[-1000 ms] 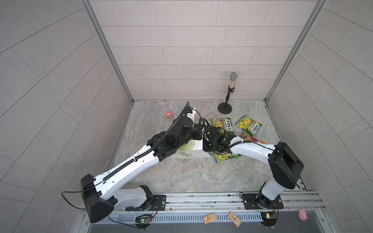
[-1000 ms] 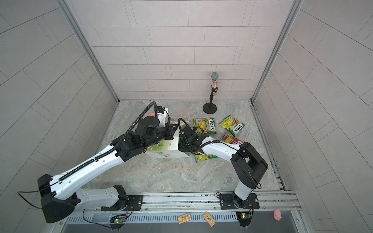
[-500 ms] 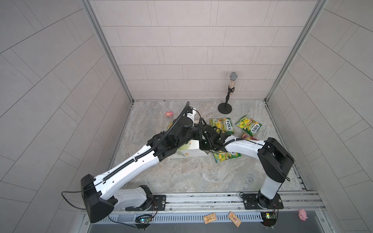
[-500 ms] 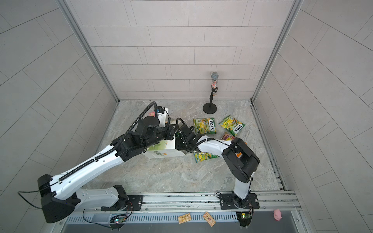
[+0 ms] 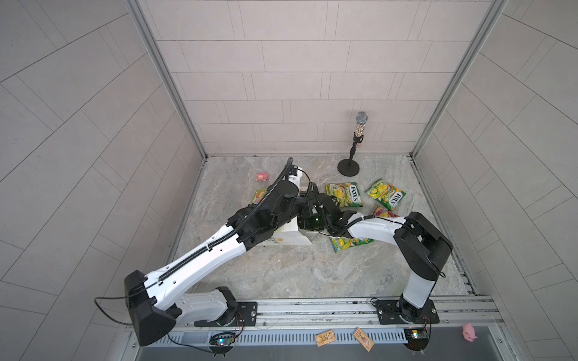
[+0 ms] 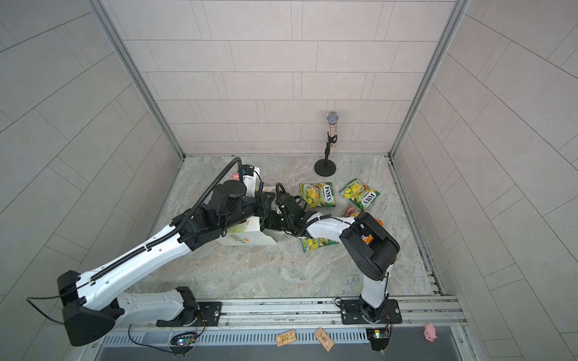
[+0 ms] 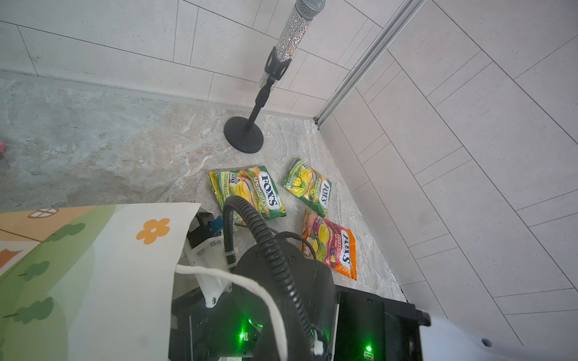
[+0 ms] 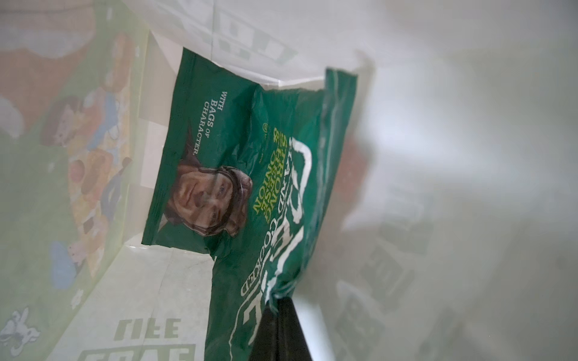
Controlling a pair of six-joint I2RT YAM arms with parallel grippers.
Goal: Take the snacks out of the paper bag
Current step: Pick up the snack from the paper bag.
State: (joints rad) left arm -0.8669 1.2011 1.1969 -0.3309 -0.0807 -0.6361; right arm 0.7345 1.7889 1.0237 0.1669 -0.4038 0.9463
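The white paper bag (image 5: pixel 291 239) lies on its side mid-floor, its mouth toward the right arm. Inside it lies the dark green crisp packet (image 8: pixel 250 187) with a face. My right gripper (image 8: pixel 276 308) reaches in through the mouth and is shut on that packet's near edge. In both top views both wrists show at the bag. My left gripper (image 6: pixel 267 203) rests over the bag's mouth; its fingers are hidden. A white cord handle (image 7: pixel 250 287) drapes over the right wrist. Several FOX'S packets (image 5: pixel 344 194) (image 5: pixel 385 193) (image 5: pixel 348 243) lie on the floor right of the bag.
A glittery microphone on a black stand (image 5: pixel 348 165) is at the back right. A pink pig toy (image 5: pixel 262 177) lies behind the bag, another (image 5: pixel 469 332) on the front ledge beside two tan wooden rectangles (image 5: pixel 325 337). Tiled walls enclose three sides.
The right arm pushed further left into the bag and its gripper closed on the crisp packet. The left arm kept its place.
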